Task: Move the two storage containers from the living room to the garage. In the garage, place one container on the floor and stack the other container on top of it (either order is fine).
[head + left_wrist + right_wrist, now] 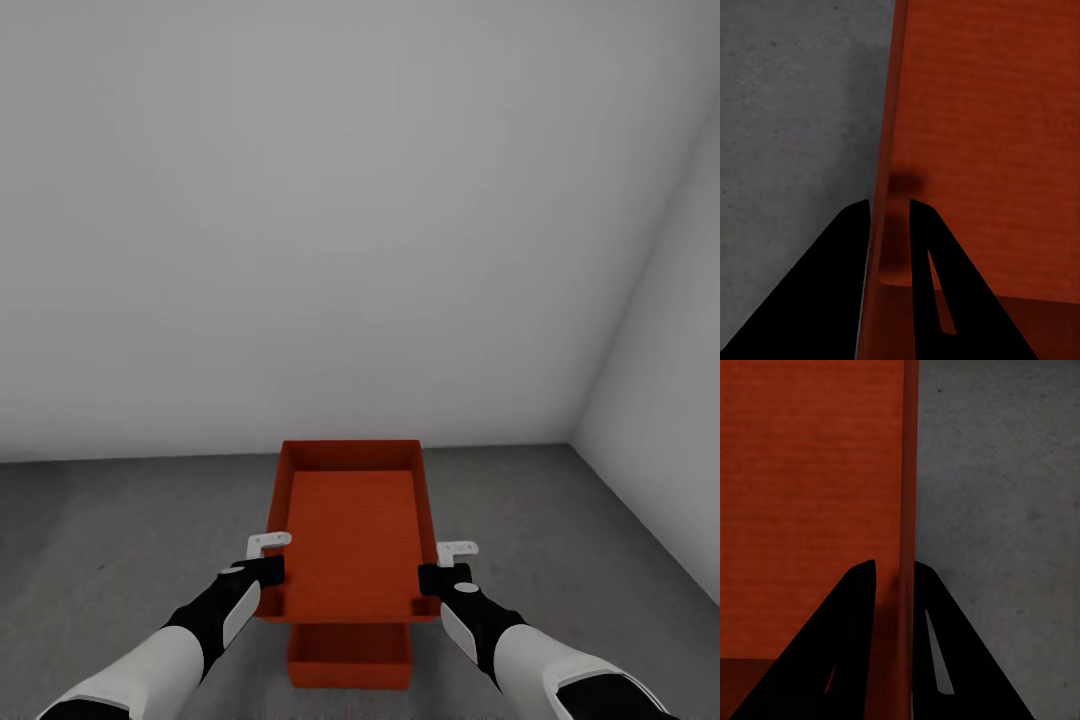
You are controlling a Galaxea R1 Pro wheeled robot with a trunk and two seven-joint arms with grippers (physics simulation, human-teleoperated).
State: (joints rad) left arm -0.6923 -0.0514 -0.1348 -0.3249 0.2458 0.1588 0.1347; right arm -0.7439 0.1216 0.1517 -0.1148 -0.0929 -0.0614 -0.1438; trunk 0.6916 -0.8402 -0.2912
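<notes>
Nearest the head camera, the two arms reach forward and carry a red-orange bin (352,535) between them. The left gripper (262,560) is clamped on the bin's left wall; in its wrist view, the black fingers (840,285) sit one on each side of that wall (891,225). The right gripper (450,565) pinches the right wall the same way, its fingers (945,660) straddling the rim (907,510). Directly beneath the held bin, a second bin (350,657) rests on the dark grey floor (120,520), its near end showing below the first. Both are in the garage, near the corner where two plain white-grey walls (300,200) meet.
</notes>
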